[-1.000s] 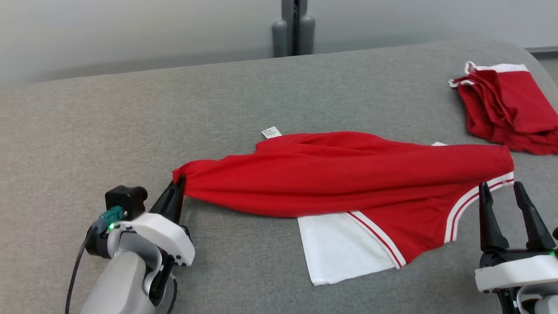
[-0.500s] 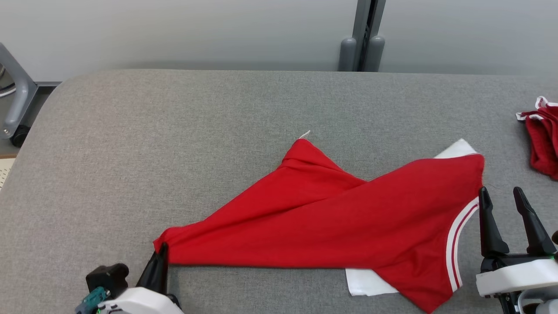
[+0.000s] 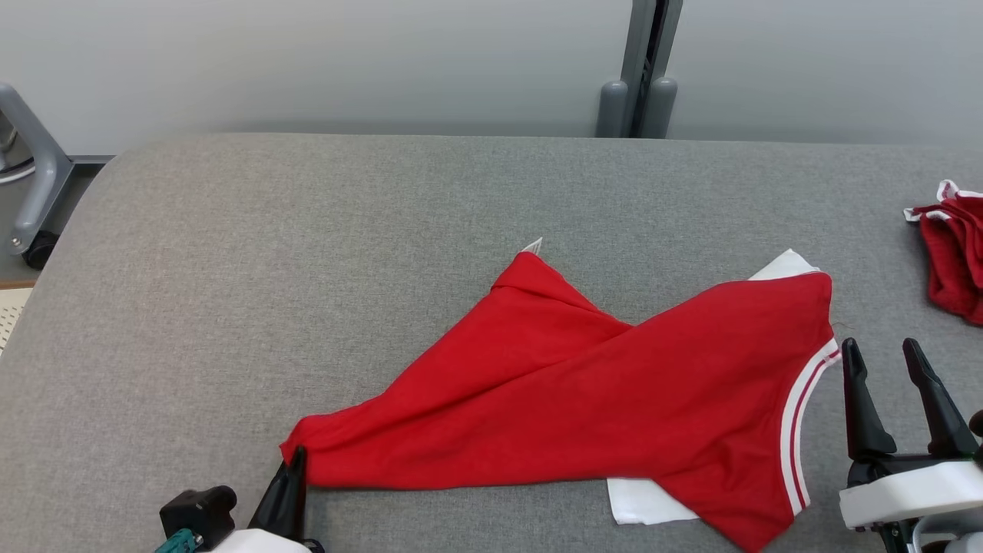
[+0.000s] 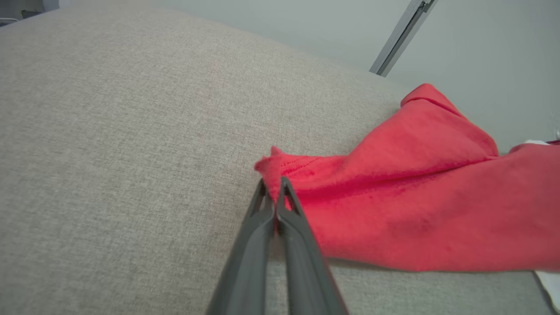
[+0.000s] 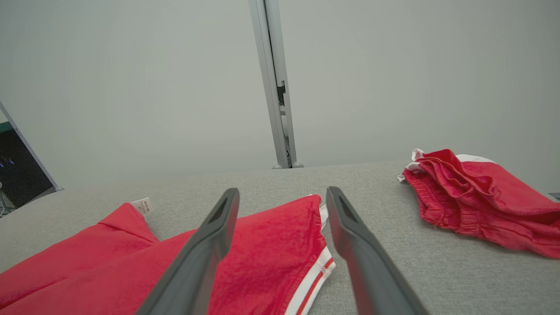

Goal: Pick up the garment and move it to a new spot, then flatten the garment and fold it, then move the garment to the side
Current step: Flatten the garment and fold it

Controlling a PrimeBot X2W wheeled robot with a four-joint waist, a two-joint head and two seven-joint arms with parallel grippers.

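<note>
Step in hand, as judged: relocating the soft red knit garment with white striped trim [image 3: 584, 399], which lies twisted and creased mid-way across the grey woven-fabric table [image 3: 307, 253], its pointed left corner clamped between the closed fingers of the left gripper [image 4: 273, 183]. The right gripper [image 3: 878, 346] hovers spread wide and empty just beside the striped right edge. The next move probably requires the left gripper to let go of its corner of the limp cloth, clear of the crumpled red-and-white heap [image 3: 952, 261] at far right

Left gripper [image 3: 297, 458] at lower left — fingers clamped on garment [image 3: 584, 392]; right gripper [image 3: 879, 349] upright, fingers spread.
</note>
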